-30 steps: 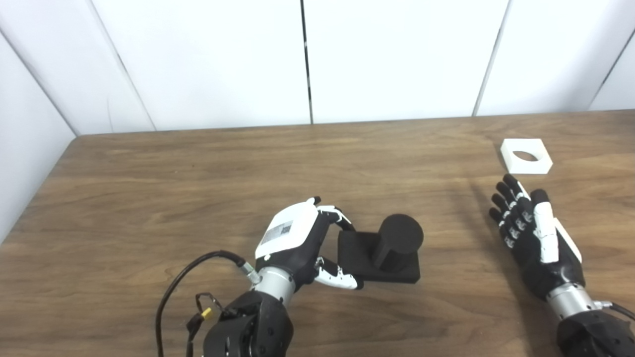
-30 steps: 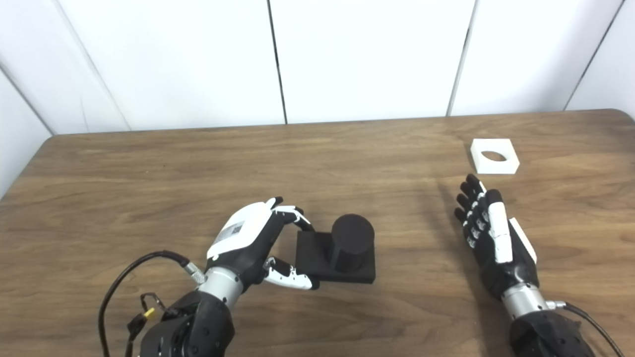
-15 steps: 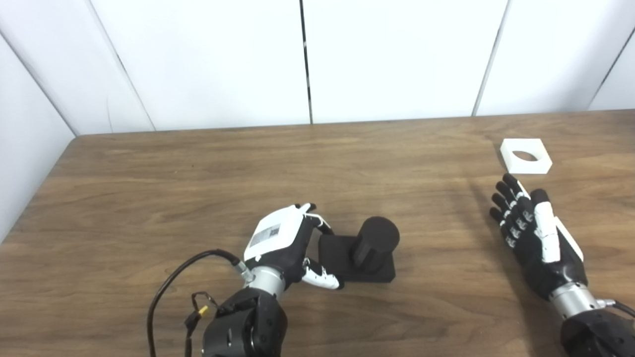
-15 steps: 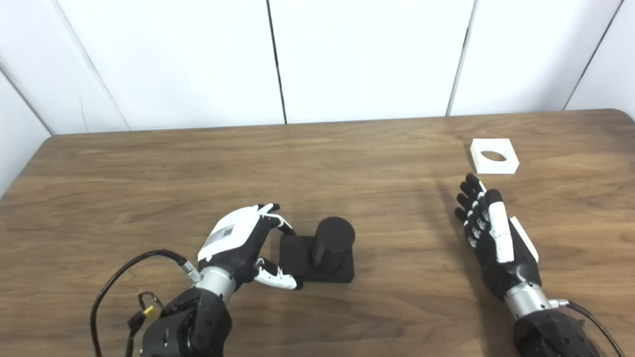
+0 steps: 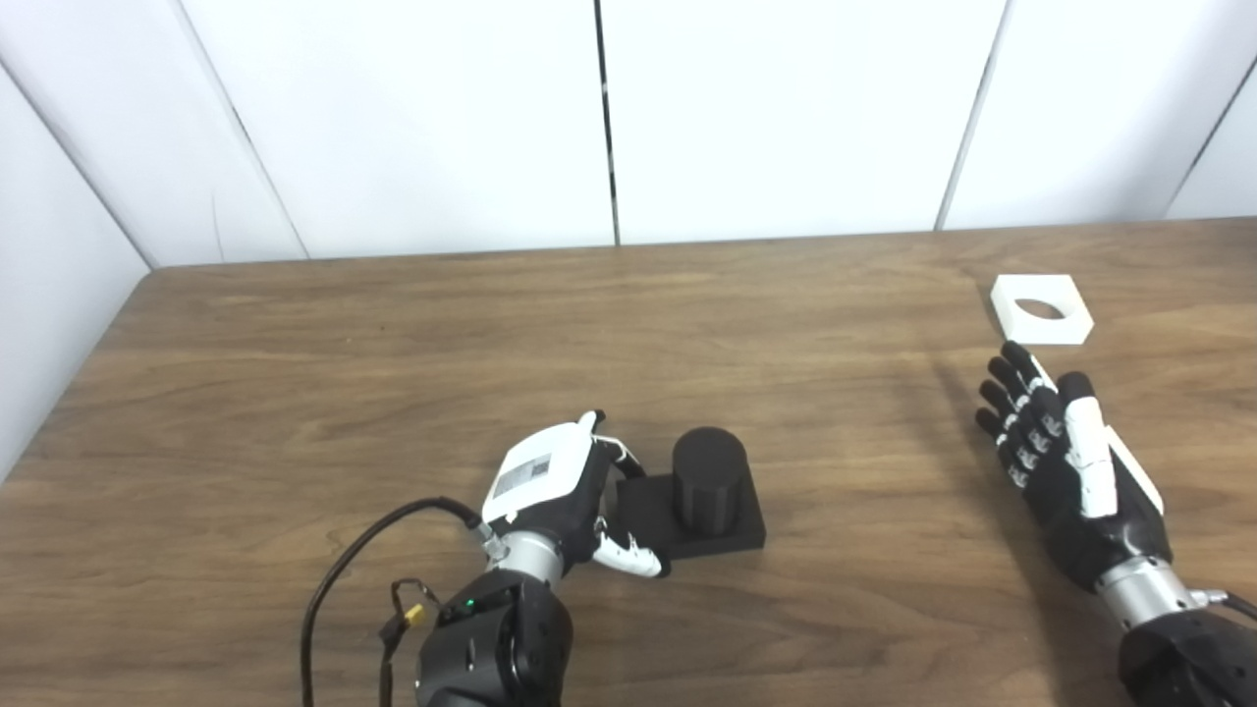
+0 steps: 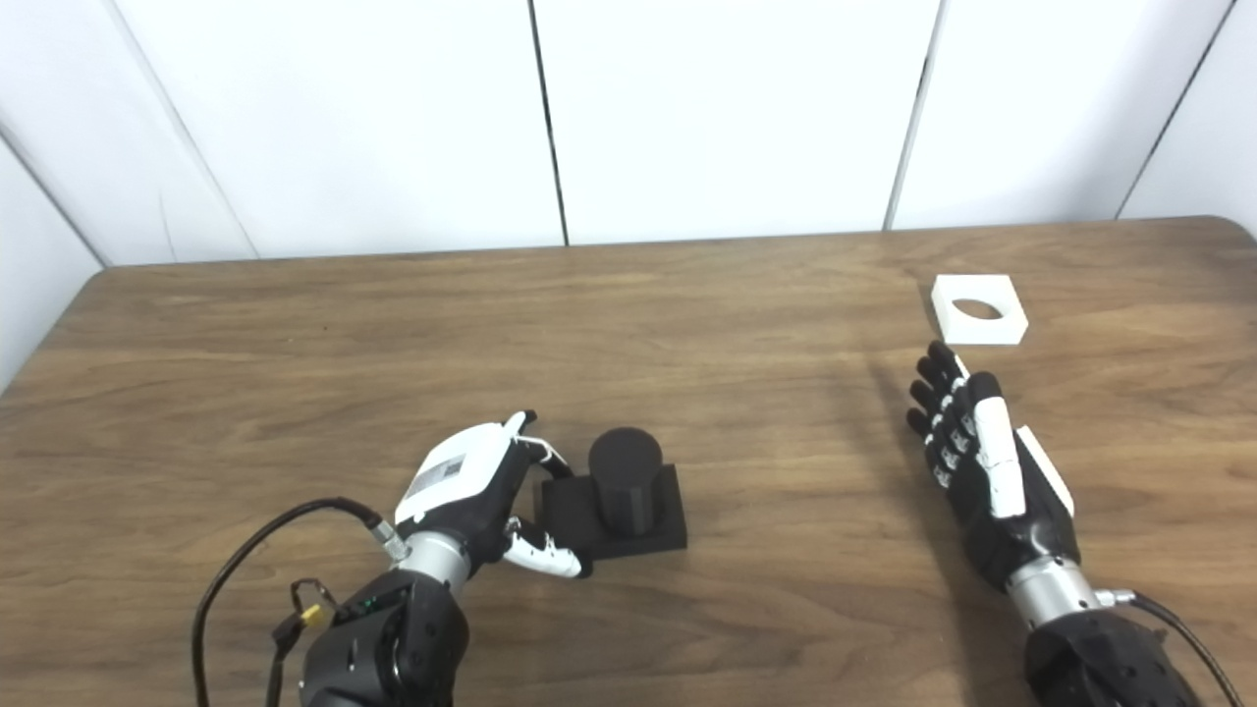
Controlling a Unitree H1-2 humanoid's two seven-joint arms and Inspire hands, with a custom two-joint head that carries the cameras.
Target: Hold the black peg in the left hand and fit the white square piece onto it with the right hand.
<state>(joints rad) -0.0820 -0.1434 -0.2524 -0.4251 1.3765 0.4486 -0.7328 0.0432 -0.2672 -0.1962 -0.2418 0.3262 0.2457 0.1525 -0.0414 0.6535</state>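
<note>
While one black cylindrical peg on its square base (image 5: 702, 491) is sitting on the wooden table (image 5: 393, 373), the left hand (image 5: 560, 486) is grasping the base's edge. One white square piece with a round hole (image 5: 1041, 309) is lying just beyond the right hand (image 5: 1070, 466), which is staying spread and holding nothing.

A brown wood-grain bench (image 5: 393, 353) with rounded far corners fills most of the view. Behind it stands a wall of plain white panels (image 5: 412, 118), split by thin dark vertical seams (image 5: 606, 118). Even, soft light falls across everything, casting only faint shadows on the wood.
</note>
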